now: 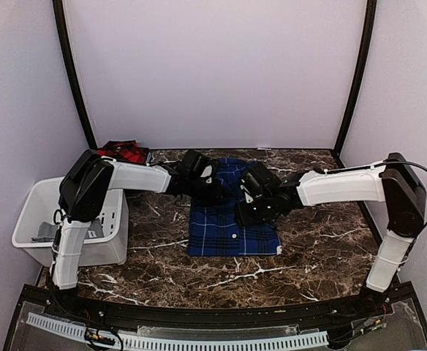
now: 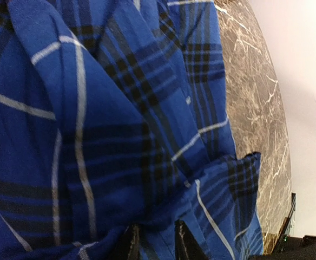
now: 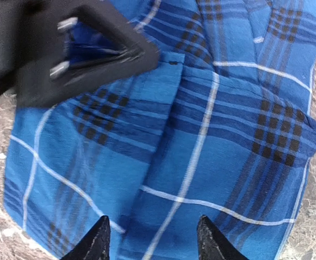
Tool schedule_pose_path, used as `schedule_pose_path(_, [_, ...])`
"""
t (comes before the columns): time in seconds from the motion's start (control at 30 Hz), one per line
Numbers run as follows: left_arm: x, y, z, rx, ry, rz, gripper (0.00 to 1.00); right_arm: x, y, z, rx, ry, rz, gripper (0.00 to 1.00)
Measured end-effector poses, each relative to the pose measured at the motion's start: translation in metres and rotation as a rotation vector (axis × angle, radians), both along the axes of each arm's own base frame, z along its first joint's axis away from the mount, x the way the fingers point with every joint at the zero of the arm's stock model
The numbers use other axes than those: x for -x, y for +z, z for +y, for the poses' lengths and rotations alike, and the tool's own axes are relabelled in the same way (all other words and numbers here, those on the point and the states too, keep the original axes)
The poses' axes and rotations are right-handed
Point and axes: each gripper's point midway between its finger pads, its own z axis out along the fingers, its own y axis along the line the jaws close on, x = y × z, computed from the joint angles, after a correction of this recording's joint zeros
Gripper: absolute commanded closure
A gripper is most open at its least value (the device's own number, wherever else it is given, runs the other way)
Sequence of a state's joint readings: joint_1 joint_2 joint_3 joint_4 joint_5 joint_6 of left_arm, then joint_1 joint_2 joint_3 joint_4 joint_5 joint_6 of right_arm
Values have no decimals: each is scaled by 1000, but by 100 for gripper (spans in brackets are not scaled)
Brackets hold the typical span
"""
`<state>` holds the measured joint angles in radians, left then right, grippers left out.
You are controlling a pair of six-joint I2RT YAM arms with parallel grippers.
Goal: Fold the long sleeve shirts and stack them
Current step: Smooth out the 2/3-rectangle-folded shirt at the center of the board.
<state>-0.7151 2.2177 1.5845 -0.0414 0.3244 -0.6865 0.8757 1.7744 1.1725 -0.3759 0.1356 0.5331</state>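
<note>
While left claw (image 2: 155, 245) pinches blue shirt (image 2: 93, 135), right claw (image 3: 155, 241) hangs half-open over it

blue shirt (image 1: 232, 223) folded centrally, red shirt (image 1: 122, 152) rear-left

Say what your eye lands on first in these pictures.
A dark blue plaid cloth shirt lies at the centre, with the left end effector and the right end effector over it. A red-and-black plaid cloth shirt sits bunched at the far left corner.

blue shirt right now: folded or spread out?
Folded, partly. The blue shirt lies as a compact rectangle on the table with no sleeves spread out; its far end is bunched up, not flat.
</note>
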Motion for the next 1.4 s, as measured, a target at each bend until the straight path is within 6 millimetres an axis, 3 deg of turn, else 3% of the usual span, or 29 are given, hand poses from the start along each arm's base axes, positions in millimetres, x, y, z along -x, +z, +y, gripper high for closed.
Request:
schedule_pose_path(0.23, [-36,-6,15,4,43,-16,78,-5,15,24,-32,20,-37,55])
schedule_pose_path(0.53, [-41,-5,17,-8,32,-25,74,-7,-47,24,68,16,38,42])
schedule_pose_path(0.83, [-52,18,18,-40,33,-89,57,-12,-28,25,29,14,35,37])
schedule_pose_path(0.97, [-50,35,29,-65,58,-120,52,-29,11,12,-37,-19,-12,44])
schedule_pose_path(1.1, [-40,72,41,-46,77,-166,50,-55,42,-9,-99,-64,-63,56])
schedule_pose_path(1.23, [-24,101,46,-10,75,-204,54,-69,34,-28,-95,-91,-54,67])
schedule_pose_path(1.4, [-1,93,37,2,41,-181,67,-71,11,-35,-80,-88,-9,72])
